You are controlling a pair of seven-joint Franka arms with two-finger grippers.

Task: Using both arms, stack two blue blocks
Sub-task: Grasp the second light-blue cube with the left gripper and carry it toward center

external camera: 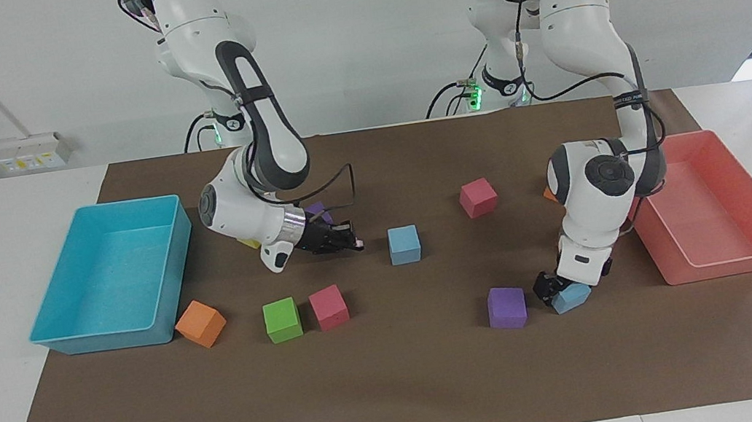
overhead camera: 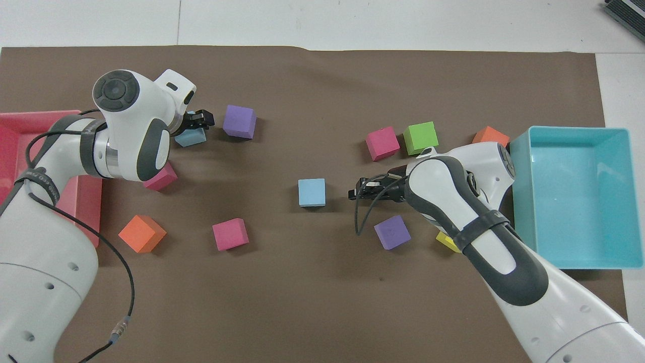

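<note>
Your left hand (external camera: 550, 287) is down at the desk over one blue block (external camera: 570, 297), which lies on the brown mat (external camera: 400, 384) toward the left arm's end, just beside a purple cube (external camera: 506, 307). Its fingers stand spread, and the block sits under them, tilted a little on the mat; whether they touch it you cannot tell. In the overhead view the same hand (overhead camera: 201, 120) covers part of that block (overhead camera: 190, 137), with the purple cube (overhead camera: 240, 121) next to it.

Your right hand (external camera: 349, 242) has its fingers pressed together on nothing and hangs low over the mat, pointing at the second blue block (external camera: 404, 244) and near it but apart. That block (overhead camera: 312, 192) rests flat near the middle of the mat, and the right hand (overhead camera: 357, 191) shows beside it from above.

Around them lie a pink cube (external camera: 478, 197) nearer the robots, another pink cube (external camera: 328, 307) beside a green cube (external camera: 282, 320), and an orange cube (external camera: 200, 323) next to the turquoise tray (external camera: 70, 335) at the right arm's end. A red tray (external camera: 729, 261) stands at the left arm's end. A second purple cube (overhead camera: 392, 232) lies beside the right arm, and a yellow cube (overhead camera: 447, 241) lies partly hidden under it.
</note>
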